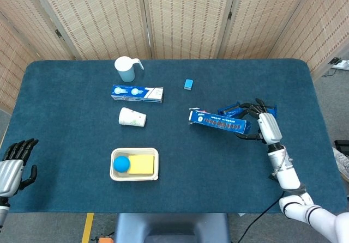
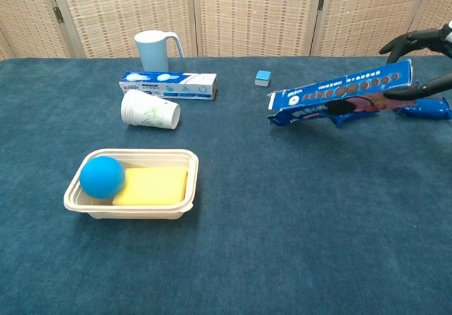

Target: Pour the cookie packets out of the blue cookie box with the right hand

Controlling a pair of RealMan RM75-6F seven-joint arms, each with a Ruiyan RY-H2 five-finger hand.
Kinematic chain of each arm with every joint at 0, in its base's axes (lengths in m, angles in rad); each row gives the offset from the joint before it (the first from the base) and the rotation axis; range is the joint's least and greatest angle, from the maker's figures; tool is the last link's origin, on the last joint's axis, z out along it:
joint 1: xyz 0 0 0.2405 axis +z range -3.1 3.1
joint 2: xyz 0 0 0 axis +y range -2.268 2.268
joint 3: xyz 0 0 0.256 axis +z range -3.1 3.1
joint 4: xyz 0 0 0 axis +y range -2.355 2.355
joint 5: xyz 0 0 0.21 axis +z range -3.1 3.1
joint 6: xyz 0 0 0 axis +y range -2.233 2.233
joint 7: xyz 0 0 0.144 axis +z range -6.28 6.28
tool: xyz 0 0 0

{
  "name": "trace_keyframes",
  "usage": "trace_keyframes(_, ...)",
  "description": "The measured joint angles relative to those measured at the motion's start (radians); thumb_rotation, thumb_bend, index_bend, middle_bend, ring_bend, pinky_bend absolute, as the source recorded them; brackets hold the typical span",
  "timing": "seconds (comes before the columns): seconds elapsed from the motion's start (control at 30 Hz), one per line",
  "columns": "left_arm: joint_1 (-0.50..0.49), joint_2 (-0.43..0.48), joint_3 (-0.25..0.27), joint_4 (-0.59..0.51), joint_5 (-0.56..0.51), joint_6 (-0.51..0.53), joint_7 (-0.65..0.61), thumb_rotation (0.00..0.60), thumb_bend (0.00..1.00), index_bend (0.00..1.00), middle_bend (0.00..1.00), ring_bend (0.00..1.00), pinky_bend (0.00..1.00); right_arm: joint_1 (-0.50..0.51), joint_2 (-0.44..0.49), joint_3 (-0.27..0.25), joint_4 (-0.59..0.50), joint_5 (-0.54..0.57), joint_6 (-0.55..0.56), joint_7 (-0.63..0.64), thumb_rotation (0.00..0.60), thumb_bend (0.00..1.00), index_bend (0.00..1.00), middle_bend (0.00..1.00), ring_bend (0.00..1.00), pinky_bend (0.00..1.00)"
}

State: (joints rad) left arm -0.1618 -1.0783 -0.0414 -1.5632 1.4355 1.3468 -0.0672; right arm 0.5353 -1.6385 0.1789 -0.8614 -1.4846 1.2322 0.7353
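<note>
Our right hand [image 1: 265, 127] fingers grip the blue cookie box [image 2: 339, 101]; two cookie packets [image 2: 422, 107] already lie on the table [image 2: 282, 223], whether more remain unseen.

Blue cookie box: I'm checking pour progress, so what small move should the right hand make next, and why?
Probably lower the blue cookie box onto the table and let go. The right hand holds it above the cloth, open end tilted slightly down. Two cookie packets already lie behind it, and nothing shows at its mouth, though whether it is empty cannot be told.
</note>
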Motion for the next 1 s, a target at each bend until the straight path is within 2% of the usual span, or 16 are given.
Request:
trace_keyframes(0.17,-0.003,-0.003,-0.001,0.0,-0.004,-0.004,0.012,0.6,0.65,0.01,0.09,0.06,0.08,0.016,0.002,-0.017,0.026,0.011,-0.082,-0.014,0.6,0.13,0.11,0.08,0.1,0.0)
trace_keyframes(0.27,-0.003,-0.004,-0.002,-0.002,-0.007,-0.004,0.017,0.6,0.65,0.01,0.09,0.06,0.09,0.022,0.03,-0.026,0.011,0.024,-0.137,-0.056,0.6,0.13,0.02,0.03,0.07,0.0)
trace_keyframes(0.47,-0.002,-0.003,-0.002,-0.001,-0.006,-0.002,0.01,0.6,0.65,0.01,0.09,0.06,0.09,0.01,0.108,-0.033,-0.069,0.043,-0.151,-0.127,0.6,0.13,0.0,0.0,0.03,0.0)
trace_keyframes(0.67,-0.001,-0.005,-0.001,-0.002,-0.002,0.002,0.019,0.6,0.65,0.01,0.09,0.06,0.09,-0.035,0.237,-0.047,-0.227,0.048,-0.116,-0.251,0.6,0.13,0.0,0.0,0.0,0.0)
trace_keyframes(0.87,0.003,-0.012,-0.004,-0.005,-0.005,0.016,0.044,0.6,0.65,0.01,0.09,0.06,0.08,-0.114,0.389,-0.078,-0.471,0.079,-0.066,-0.503,0.6,0.13,0.0,0.0,0.0,0.0)
trace_keyframes(1.0,0.005,-0.02,-0.008,-0.006,-0.011,0.025,0.075,0.6,0.65,0.01,0.09,0.06,0.08,-0.197,0.455,-0.106,-0.606,0.107,0.019,-0.713,0.6,0.13,0.0,0.0,0.0,0.0)
